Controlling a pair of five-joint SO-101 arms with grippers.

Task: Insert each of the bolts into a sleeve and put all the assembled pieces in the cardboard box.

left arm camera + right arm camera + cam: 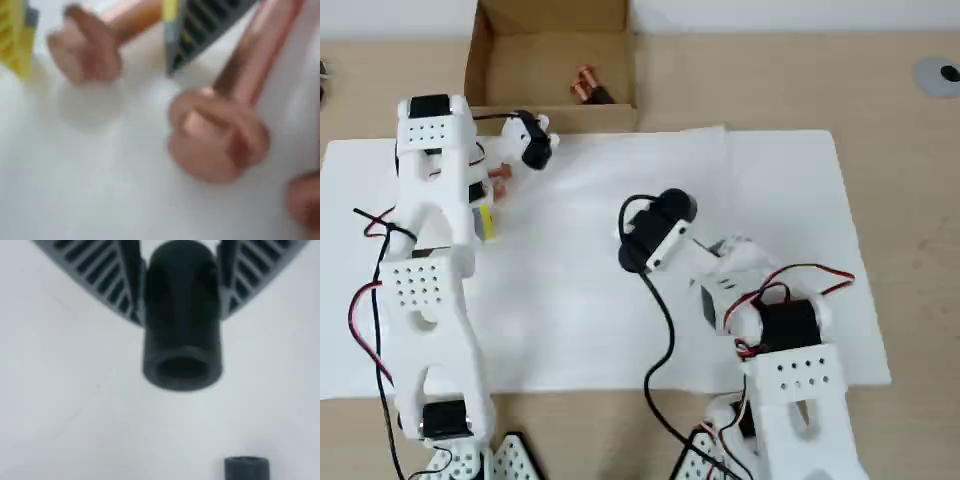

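Right wrist view, my right claw (pixel 182 305) clamped on a sleeve (pixel 182 345), my left claw (pixel 95 62) spread around a bolt (pixel 87 47) near the paper's (pixel 770 200) far left corner

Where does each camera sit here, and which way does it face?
High view: fixed above the table, looking down on the white sheet, cardboard box and both arms.
Left wrist view: on the left arm, facing down at copper bolts; the left gripper's fingers show.
Right wrist view: on the right arm, facing the sheet; the right gripper's fingers clamp a black sleeve.
Shared: high and left wrist views both show the bolts.
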